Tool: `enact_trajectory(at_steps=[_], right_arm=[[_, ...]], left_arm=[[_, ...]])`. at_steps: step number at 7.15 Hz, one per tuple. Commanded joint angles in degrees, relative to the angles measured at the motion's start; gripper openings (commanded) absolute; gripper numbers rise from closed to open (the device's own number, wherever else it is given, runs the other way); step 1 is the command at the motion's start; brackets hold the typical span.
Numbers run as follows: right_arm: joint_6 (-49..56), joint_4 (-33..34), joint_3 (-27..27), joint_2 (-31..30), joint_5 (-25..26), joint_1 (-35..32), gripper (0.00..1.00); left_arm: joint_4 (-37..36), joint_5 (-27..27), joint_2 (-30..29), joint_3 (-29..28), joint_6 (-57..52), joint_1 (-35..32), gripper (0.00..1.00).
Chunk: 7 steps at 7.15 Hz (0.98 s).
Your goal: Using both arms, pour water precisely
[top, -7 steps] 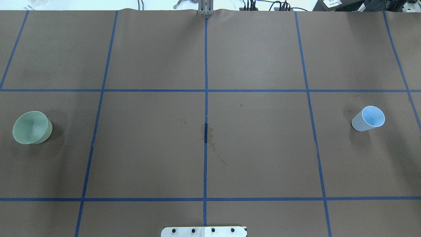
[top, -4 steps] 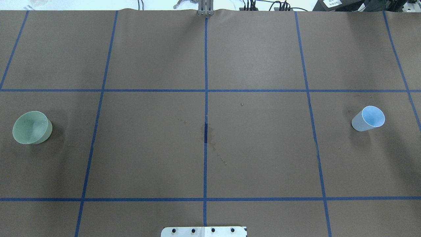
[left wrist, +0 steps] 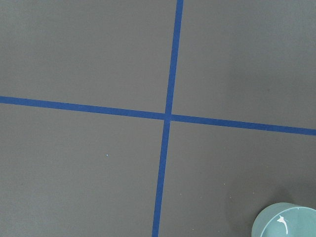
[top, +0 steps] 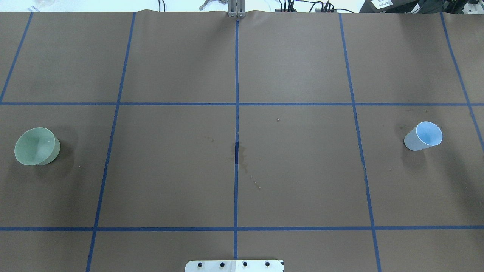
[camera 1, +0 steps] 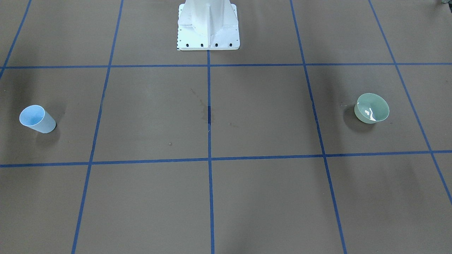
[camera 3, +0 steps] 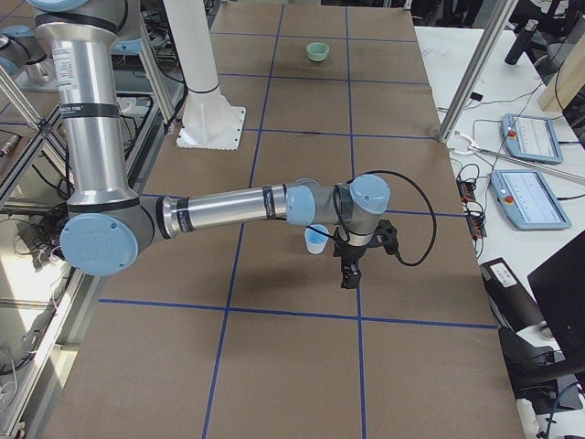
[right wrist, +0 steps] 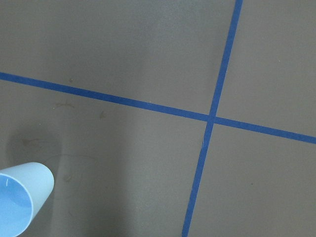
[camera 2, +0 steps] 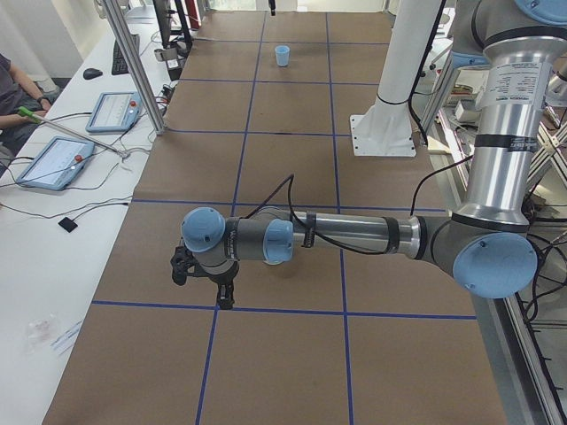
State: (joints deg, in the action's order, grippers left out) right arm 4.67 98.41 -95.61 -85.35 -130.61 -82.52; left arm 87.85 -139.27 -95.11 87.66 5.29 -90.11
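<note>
The water (camera 1: pixel 369 113) shows only as a few white glints low inside the pale green round bowl (camera 1: pixel 380 103). The bowl stands upright at the robot's left end of the table. Well apart from it, at the right end, stands the light-blue tapered cup (camera 1: pixel 37 119). I cannot tell whether the cup holds any liquid.

Neither vessel is gripped. The left arm (camera 2: pixel 354 235) reaches out low, and the left gripper (camera 2: pixel 226 299) hangs over the brown paper cover (top: pixel 295 181) with nothing visibly in it. The arm hides the bowl in that side view. The bowl does sit in the bottom corner of the left wrist view, so the gripper is near it, not on it. The right arm (camera 3: pixel 228 206) is stretched out likewise, with the right gripper (camera 3: pixel 348 277) just beside the cup and apart from it. Both grippers show in the side views alone, and their jaws are spread wide.

Faint stains (top: pixel 242 158) mark the paper by the central blue tape line (top: pixel 236 75).

As I judge it, no pour is under way, since both vessels are set down at opposite ends. If the bowl's water is the delivered amount, the pouring is done. If not, grasping, bringing together and tilting all remain. The pictures do not decide between these.
</note>
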Motion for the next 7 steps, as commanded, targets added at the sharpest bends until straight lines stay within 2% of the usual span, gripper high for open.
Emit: enact_trajectory(at_steps=[1,2,4,7], right_arm=[[-0.18,-0.07,0.07,-0.52,0.09,0.08,0.99],[-0.18,-0.06,-0.1,-0.43,0.0,0.08,0.99],[-0.18,0.02,-0.1,-0.52,-0.09,0.08,0.99],[-0.18,-0.06,-0.1,-0.16,-0.35,0.08,0.99]], left_arm=[[2.22,3.2,-0.07,-0.65,-1.41,0.19,1.0],[2.23,4.78,-0.25,0.39,-1.6,0.28,1.0],[1.45,5.41,-0.51,1.02,-9.72,0.54,1.0],[1.35,5.32,0.36,1.98,-9.51,0.46,1.0]])
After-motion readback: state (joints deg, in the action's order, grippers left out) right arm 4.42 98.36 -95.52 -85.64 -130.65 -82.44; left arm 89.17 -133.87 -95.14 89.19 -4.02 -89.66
